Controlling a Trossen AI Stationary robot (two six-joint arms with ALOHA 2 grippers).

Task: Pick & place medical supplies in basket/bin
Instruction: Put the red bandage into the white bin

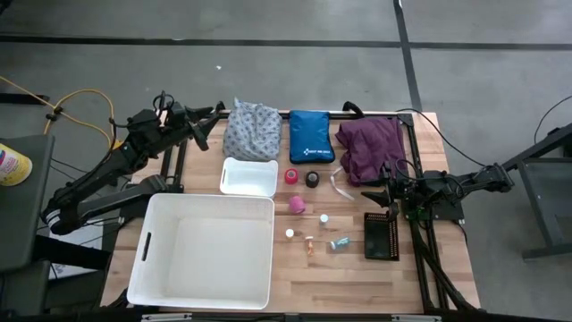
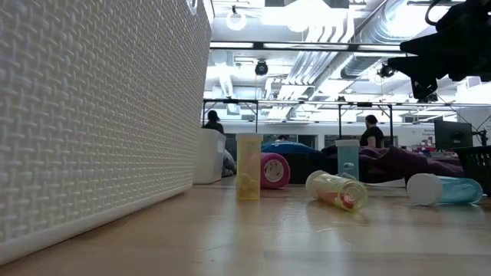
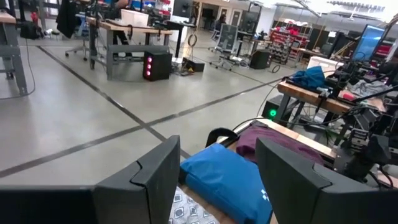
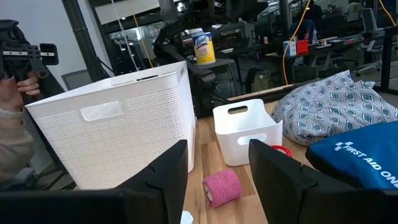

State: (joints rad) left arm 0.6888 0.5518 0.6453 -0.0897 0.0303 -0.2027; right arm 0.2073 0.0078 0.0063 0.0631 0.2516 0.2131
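Note:
The supplies lie on the wooden table. A grey-white patterned cloth (image 1: 253, 131) and a purple cloth (image 1: 371, 148) rest at the far edge, either side of the blue pouch (image 1: 311, 136). A pink roll (image 1: 296, 205), a red-pink roll (image 1: 291, 176) and a black roll (image 1: 312, 179) sit mid-table. Small vials (image 1: 290, 233) stand or lie nearer (image 2: 248, 166). My left gripper (image 1: 213, 125) hovers open beside the patterned cloth (image 3: 186, 205), facing the pouch (image 3: 227, 177). My right gripper (image 1: 384, 191) hangs open right of the rolls, facing the pink roll (image 4: 222, 186).
A large white basket (image 1: 204, 250) fills the near left of the table; a small white bin (image 1: 248, 176) sits behind it (image 4: 247, 132). A black mesh tray (image 1: 382, 234) lies near my right gripper. A person's hand (image 4: 12, 112) shows beyond the table's near edge.

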